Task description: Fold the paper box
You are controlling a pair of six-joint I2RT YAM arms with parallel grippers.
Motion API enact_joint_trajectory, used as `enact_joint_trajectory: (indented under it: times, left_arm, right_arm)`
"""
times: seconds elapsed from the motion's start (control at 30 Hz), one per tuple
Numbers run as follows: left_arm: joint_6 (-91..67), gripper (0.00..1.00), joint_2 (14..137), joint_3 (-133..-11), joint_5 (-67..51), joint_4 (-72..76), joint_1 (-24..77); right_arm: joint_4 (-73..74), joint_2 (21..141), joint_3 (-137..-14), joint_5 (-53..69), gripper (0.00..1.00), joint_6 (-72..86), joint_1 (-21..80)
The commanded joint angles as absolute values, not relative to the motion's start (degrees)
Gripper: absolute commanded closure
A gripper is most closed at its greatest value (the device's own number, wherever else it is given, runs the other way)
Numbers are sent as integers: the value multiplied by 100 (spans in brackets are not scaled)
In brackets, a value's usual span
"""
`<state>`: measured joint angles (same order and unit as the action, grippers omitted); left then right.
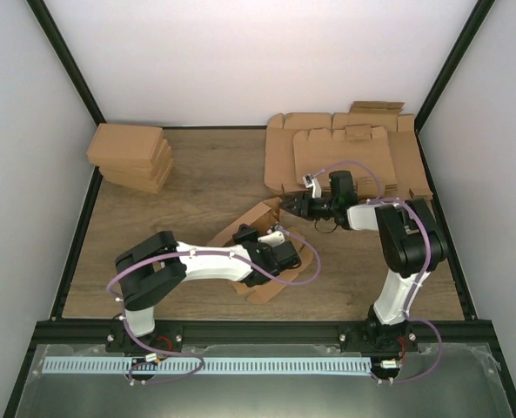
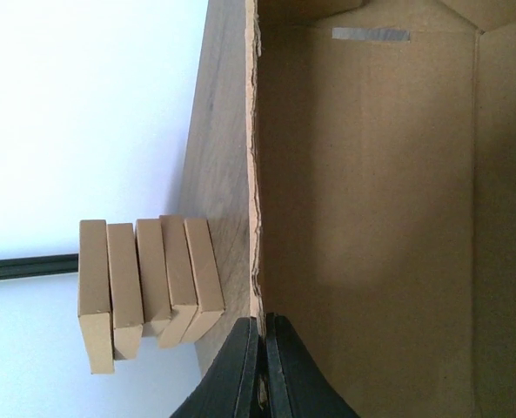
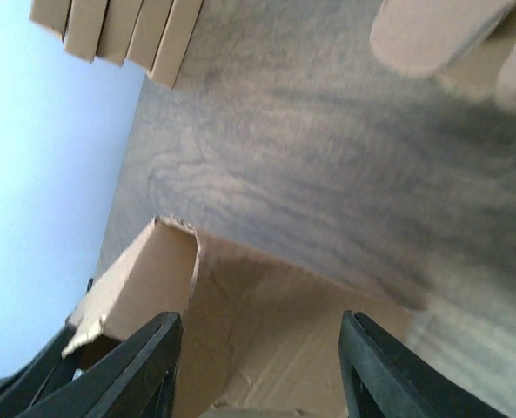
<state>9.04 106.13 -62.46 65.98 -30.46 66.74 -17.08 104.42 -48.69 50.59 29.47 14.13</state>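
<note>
The paper box [image 1: 259, 218] lies partly folded in the middle of the table, one wall raised. My left gripper [image 1: 249, 235] is shut on the edge of that raised wall; in the left wrist view the black fingertips [image 2: 259, 335] pinch the thin cardboard edge of the paper box [image 2: 371, 218]. My right gripper [image 1: 288, 205] is open at the box's far right end. In the right wrist view its jaws stand wide apart over a side flap of the paper box [image 3: 240, 322], touching nothing.
A stack of folded same-brown boxes [image 1: 131, 157] stands at the back left, also in the left wrist view [image 2: 149, 283] and the right wrist view [image 3: 118, 30]. Flat cardboard sheets [image 1: 349, 157] lie overlapped at the back right. White walls enclose the table.
</note>
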Motion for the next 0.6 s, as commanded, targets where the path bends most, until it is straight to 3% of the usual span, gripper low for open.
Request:
enact_joint_trajectory:
  times: [0.0,0.17,0.57]
  left_arm:
    - [808,96,10628,-6150,6790,-3041,6735]
    - [983,96,10393,-6073,6661,-2829,6752]
    - [1185,96,10226,-5921,6606,-2537,6794]
  right_arm:
    - [-1990,10094,-4523,5131,48,3021,1583]
    - [-1941,10138,-4626,4960,47,2970,1539]
    - [-1894,11050,-5697,5269,28,3095,1494]
